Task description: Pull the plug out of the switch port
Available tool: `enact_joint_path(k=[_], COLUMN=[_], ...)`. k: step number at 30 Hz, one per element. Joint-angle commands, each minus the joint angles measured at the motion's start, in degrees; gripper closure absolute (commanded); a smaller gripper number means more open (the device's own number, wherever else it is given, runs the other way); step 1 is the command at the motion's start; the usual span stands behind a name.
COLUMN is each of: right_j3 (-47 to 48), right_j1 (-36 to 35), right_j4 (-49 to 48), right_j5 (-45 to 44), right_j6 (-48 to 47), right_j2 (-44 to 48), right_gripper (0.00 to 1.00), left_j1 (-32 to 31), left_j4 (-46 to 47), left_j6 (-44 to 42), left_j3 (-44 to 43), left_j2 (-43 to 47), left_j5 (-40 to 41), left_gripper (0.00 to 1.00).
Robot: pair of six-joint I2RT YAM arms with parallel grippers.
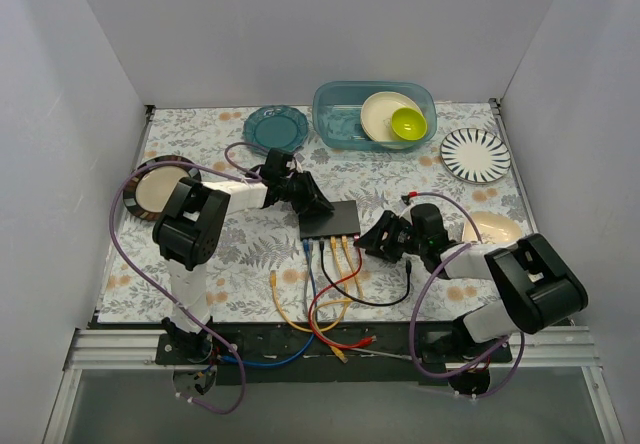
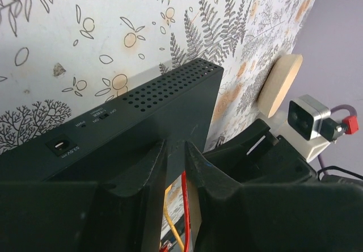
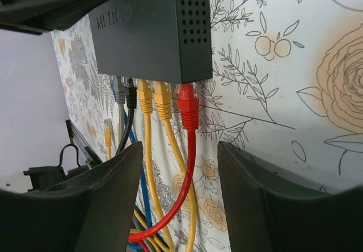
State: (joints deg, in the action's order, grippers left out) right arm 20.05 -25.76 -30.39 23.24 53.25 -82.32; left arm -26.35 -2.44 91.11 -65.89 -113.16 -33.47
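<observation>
The flat black switch (image 1: pixel 331 220) lies mid-table, its row of ports facing the near edge. A grey, a black, two yellow and a red plug (image 3: pixel 188 107) sit in the row; the red plug is at the right end. My right gripper (image 3: pixel 180 161) is open just below the ports, with the red cable (image 3: pixel 190 167) running between its fingers, untouched; it also shows in the top view (image 1: pixel 374 238). My left gripper (image 2: pixel 176 145) is nearly closed and rests on the switch's top (image 2: pixel 142 127) at its far left corner (image 1: pixel 318 207).
Cables trail from the ports to the near edge, and a loose yellow plug (image 1: pixel 273 280) lies left of them. A teal plate (image 1: pixel 276 127), a blue bin (image 1: pixel 322 114) with bowls, a striped plate (image 1: pixel 476 154), a brown-rimmed plate (image 1: pixel 158 186) and a cream plate (image 1: pixel 492 228) surround the switch.
</observation>
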Motion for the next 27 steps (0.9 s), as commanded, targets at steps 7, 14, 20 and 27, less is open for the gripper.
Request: enact_joint_path(k=[7, 14, 20, 27], right_j3=[2.27, 0.87, 0.95, 1.65], right_j1=[0.88, 1.85, 2.12, 2.20], right_j4=[-11.52, -18.12, -19.53, -17.77], right_j5=[-1.80, -1.36, -1.01, -0.75], right_j6=[7.39, 12.04, 12.84, 11.61], right_j2=[-8.20, -12.15, -13.56, -14.97], right_gripper=[0.50, 0.53, 0.57, 0.65], left_j1=[-0.11, -0.11, -0.11, -0.11], left_j4=[-1.43, -1.34, -1.43, -1.34], left_j6=[-1.72, -2.08, -2.34, -2.34], left_j3=[3.57, 3.92, 4.19, 4.36], left_j2=[1.10, 1.28, 1.37, 0.93], left_j5=[0.78, 0.16, -0.10, -0.63], left_gripper=[0.82, 0.83, 0.83, 0.83])
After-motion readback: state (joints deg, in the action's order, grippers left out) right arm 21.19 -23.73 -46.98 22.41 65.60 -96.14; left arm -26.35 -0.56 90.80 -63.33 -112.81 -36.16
